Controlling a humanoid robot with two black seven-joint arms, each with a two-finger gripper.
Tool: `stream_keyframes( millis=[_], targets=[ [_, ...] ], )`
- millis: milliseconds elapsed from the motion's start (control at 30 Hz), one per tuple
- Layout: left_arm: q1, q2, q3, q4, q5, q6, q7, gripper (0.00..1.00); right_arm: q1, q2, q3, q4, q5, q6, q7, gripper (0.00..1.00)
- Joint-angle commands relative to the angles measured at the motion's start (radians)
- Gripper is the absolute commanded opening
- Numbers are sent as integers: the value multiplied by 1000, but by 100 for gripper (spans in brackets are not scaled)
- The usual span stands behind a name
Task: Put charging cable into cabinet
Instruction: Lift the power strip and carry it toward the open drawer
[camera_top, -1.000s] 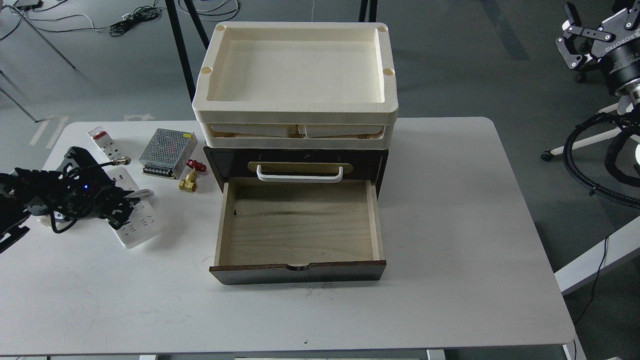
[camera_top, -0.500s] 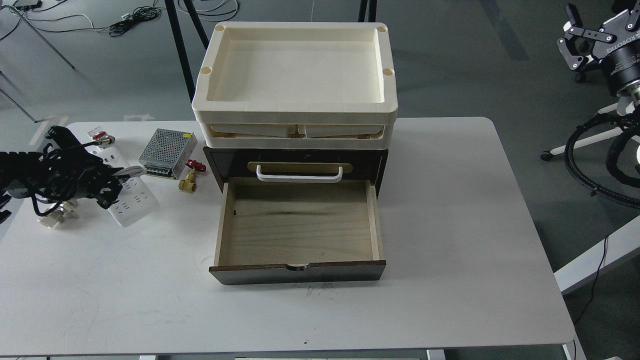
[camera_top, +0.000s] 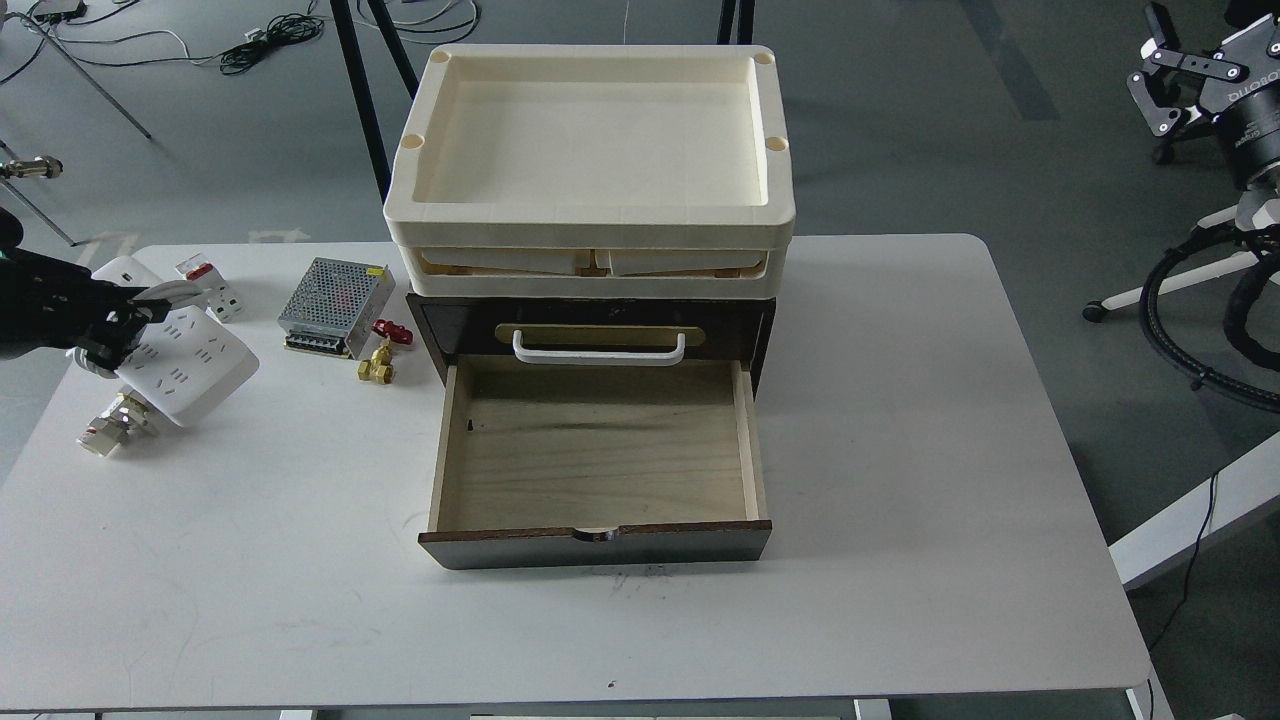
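Note:
The charging cable (camera_top: 180, 362), a white power strip with socket holes, hangs tilted above the table's left edge. My left gripper (camera_top: 135, 308) is shut on its bundled grey cord, with one finger (camera_top: 165, 293) lying over the top. The cord shows at the gripper's fingers. The dark brown cabinet (camera_top: 590, 318) stands mid-table, with a white bar handle (camera_top: 598, 347) on a brass plate. Its pale wooden drawer (camera_top: 598, 450) is pulled out towards me and holds nothing. Cream trays (camera_top: 590, 150) are stacked on top. My right gripper (camera_top: 1200, 65) is open and empty, off the table at the upper right.
A silver mesh box (camera_top: 335, 305), a small white red-switched block (camera_top: 210, 285) and a brass valve with a red handle (camera_top: 380, 355) lie left of the cabinet. A small metal fitting (camera_top: 110, 427) lies under the held strip. The white table (camera_top: 900, 450) extends well past the drawer front towards me.
My left gripper has risen and drawn back to the left, lifting the power strip off the table and tilting it. The right gripper has drifted slightly right.

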Motion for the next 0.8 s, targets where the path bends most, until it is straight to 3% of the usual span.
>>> stream_keyframes(
  millis=[0,100,200,333,600,767],
  targets=[
    [7,111,-11,-188,-144,-69,0,0,0,0,2,0,0,1,0,99],
    [18,151,-9,-308,-342,-107,0,0,0,0,14,0,0,1,0,99],
    [19,168,-9,-369,-514,-162,0,0,6,-4,24,-4,0,7,0,99],
    [48,156,0,-409,-681,-167,0,0,8,-26,24,-7,0,7,0,99],
    [73,-11,-9,-412,-978,-153,0,0,3,-15,22,-40,-2,11,0,99],
    [76,-112,-9,-408,-1071,-84,0,0,9,-15,22,-53,-2,4,0,99]
  ],
)
